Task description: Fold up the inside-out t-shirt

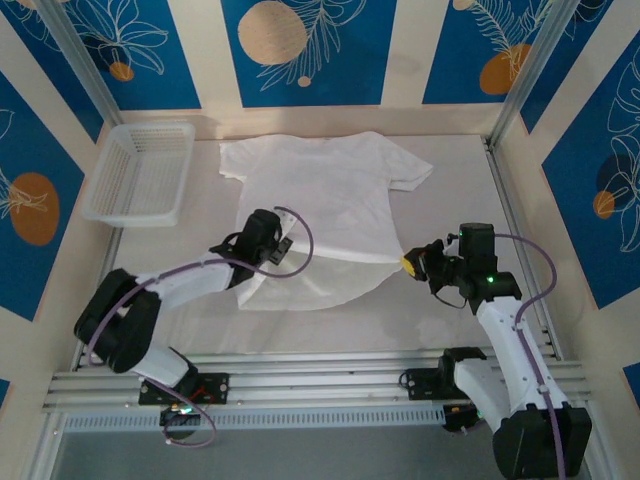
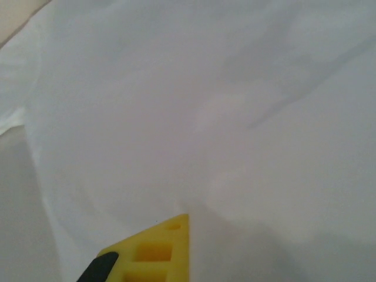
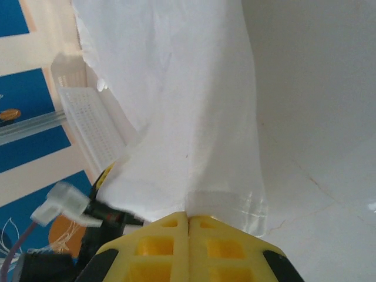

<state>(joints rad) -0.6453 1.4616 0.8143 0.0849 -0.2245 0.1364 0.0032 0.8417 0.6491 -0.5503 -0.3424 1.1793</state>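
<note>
The right end effector [image 3: 189,222] is pressed together on the hem of the inside-out t-shirt [image 1: 330,190], with a narrow strip of cloth caught at the very tips. The left end effector [image 1: 272,243] is closed too. Cloth lies right against its one visible yellow finger [image 2: 158,249], so it seems to be pinching the shirt's opposite lower edge.

From both raised grips the shirt slopes down to lie flat on the desk [image 1: 462,200], its sleeves at the far end.

To fold well, I'd keep both ends raised together and level, just enough to hold the hem clear. Then I'd carry it away from the arms toward the collar, keeping the cloth between the grips lightly taut so it doesn't sag or bunch. The right-hand bite looks shallow, so a sharp pull could slip it.

The left pinch itself is buried under fabric, so how many layers it holds cannot be told. The neck label is not discernible.
</note>
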